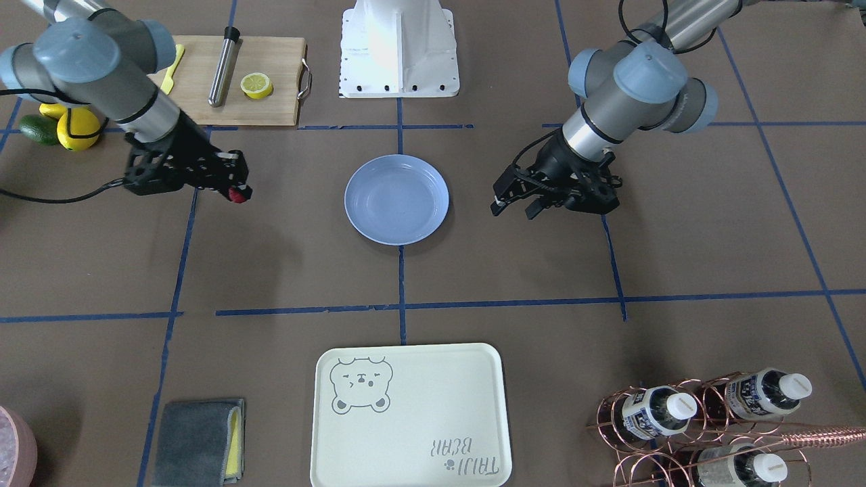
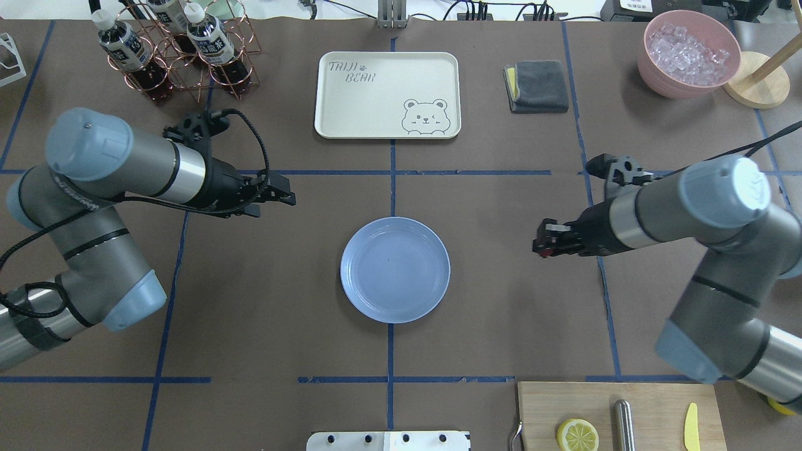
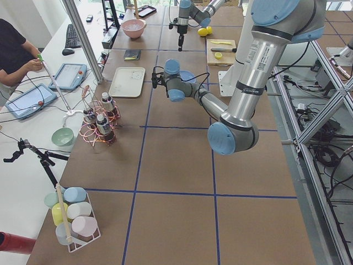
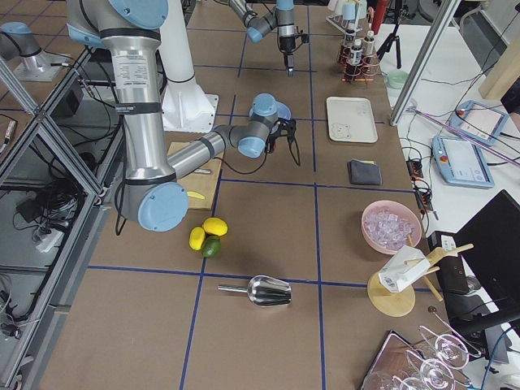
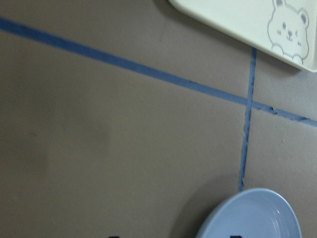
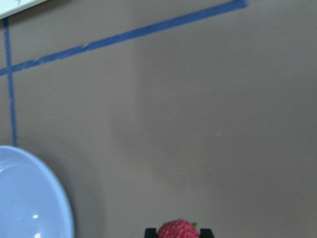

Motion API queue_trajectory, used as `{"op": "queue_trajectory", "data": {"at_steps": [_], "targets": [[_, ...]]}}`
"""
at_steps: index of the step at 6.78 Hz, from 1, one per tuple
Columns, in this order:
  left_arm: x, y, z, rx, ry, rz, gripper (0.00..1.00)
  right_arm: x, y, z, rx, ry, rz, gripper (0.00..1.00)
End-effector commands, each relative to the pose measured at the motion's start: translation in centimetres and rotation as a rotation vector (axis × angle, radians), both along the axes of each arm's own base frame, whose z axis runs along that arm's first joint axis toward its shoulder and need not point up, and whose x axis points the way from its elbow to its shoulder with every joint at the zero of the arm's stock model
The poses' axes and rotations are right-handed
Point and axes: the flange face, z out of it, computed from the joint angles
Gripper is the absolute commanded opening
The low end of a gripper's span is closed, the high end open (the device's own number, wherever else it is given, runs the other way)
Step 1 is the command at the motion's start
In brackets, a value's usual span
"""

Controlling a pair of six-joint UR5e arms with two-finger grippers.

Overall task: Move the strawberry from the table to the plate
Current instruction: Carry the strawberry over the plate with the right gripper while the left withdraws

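The small red strawberry (image 1: 236,195) (image 2: 546,252) (image 6: 177,229) is pinched between the fingertips of my right gripper (image 1: 238,191) (image 2: 542,241), which is shut on it and held above the brown table (image 2: 501,300). The light-blue plate (image 1: 396,199) (image 2: 395,269) lies empty at the table's middle, and its rim (image 6: 29,198) shows at the lower left of the right wrist view. The berry hangs well to the plate's side, apart from it. My left gripper (image 1: 512,201) (image 2: 281,194) hovers open on the plate's other side, holding nothing.
A cream bear tray (image 2: 387,94) lies beyond the plate. A copper rack of bottles (image 2: 169,53), a grey cloth (image 2: 536,86) and a pink bowl of ice (image 2: 687,53) stand along the far side. A cutting board (image 2: 617,416) with a lemon half sits near the robot's base.
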Motion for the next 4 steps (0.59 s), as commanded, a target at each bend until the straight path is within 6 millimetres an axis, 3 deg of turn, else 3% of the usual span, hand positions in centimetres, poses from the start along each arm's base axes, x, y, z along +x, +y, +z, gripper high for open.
{"op": "queue_trajectory", "data": {"at_steps": [1, 2, 3, 4], "targets": [[-6.8, -0.7, 3.8, 0.091, -0.066, -0.038, 0.81, -11.4, 2.6, -12.9, -0.031, 0.099, 0.023, 0.00], [-10.6, -0.6, 5.9, 0.138, -0.103, -0.032, 0.86, -15.0, 1.4, -14.8, -0.040, 0.119, 0.028, 0.00], [-13.9, -0.5, 8.0, 0.188, -0.133, -0.002, 0.88, -17.4, 0.3, -16.3, -0.043, 0.130, 0.032, 0.00], [-16.8, -0.7, 9.7, 0.217, -0.168, -0.012, 0.88, -18.5, -0.3, -16.2, -0.048, 0.150, 0.038, 0.00]]}}
